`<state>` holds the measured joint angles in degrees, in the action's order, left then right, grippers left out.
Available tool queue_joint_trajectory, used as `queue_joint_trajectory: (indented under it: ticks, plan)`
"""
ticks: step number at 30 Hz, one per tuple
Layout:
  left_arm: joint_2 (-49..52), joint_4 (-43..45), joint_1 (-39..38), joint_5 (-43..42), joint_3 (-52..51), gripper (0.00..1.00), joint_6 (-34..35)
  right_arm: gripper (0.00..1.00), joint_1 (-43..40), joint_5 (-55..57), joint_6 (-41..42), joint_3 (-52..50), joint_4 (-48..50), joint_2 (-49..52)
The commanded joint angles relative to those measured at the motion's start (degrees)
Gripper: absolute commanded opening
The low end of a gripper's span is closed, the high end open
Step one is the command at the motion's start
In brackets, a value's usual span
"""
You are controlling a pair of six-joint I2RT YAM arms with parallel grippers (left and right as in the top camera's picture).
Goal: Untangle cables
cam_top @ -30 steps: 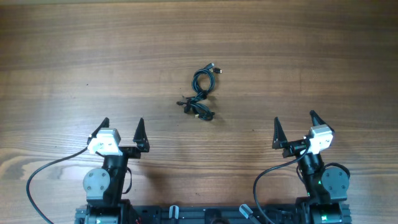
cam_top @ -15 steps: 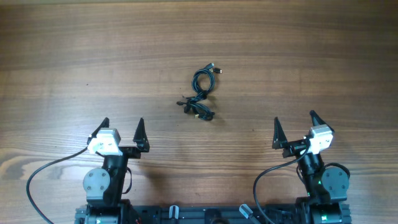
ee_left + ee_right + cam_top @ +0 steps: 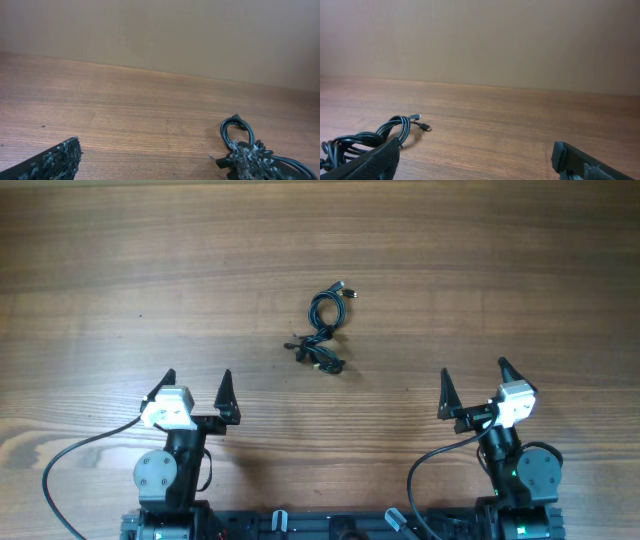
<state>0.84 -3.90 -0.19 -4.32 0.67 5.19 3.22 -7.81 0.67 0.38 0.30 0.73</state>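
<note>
The cables (image 3: 323,333) are thin black cords in a small knotted bundle on the wooden table, near the middle, with a loop and small plug ends at its upper end. My left gripper (image 3: 196,388) is open and empty, below and to the left of the bundle. My right gripper (image 3: 474,382) is open and empty, below and to the right. In the left wrist view the bundle (image 3: 239,136) lies at the lower right, partly behind a fingertip of my left gripper. In the right wrist view the cables (image 3: 375,136) lie at the lower left, with two plug ends showing.
The wooden table (image 3: 500,270) runs to a plain beige wall (image 3: 200,35) at the far side. Thick black wires (image 3: 70,455) curve from each arm base near the front edge.
</note>
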Motion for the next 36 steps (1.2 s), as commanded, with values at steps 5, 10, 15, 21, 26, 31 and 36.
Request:
queue_joint_trajectory:
  ticks: [5, 10, 15, 21, 26, 31, 36]
  plan:
    - [-0.5, 0.5, 0.5, 0.1, -0.3, 1.00, 4.1, 1.00, -0.2, 1.2, 1.6, -0.1, 0.1, 0.2]
    - [-0.5, 4.0, 0.5, -3.7, -0.3, 1.00, 8.0, 1.00, -0.2, 1.2, 4.0, -0.1, 0.1, 4.5]
    - [1.4, 3.2, 0.5, -7.9, 5.9, 1.00, 10.7, 1.00, -0.2, -6.1, 3.9, 1.9, 3.7, 11.1]
    - [18.3, 1.2, 0.5, -14.0, 22.3, 1.00, 10.7, 1.00, -0.2, -11.6, 4.0, 17.2, -0.2, 22.6]
    - [36.0, -11.6, 0.3, -18.9, 42.1, 1.00, 10.7, 1.00, -0.2, -11.6, 3.8, 33.2, -12.1, 33.7]
    - [50.5, -25.7, -3.1, -19.1, 59.6, 1.00, 10.7, 1.00, -0.2, -14.1, 3.8, 47.7, -23.6, 45.0]
    - [60.6, -29.2, -8.8, -19.0, 66.5, 1.00, 10.7, 1.00, -0.2, -15.5, 3.4, 63.5, -38.4, 56.7]
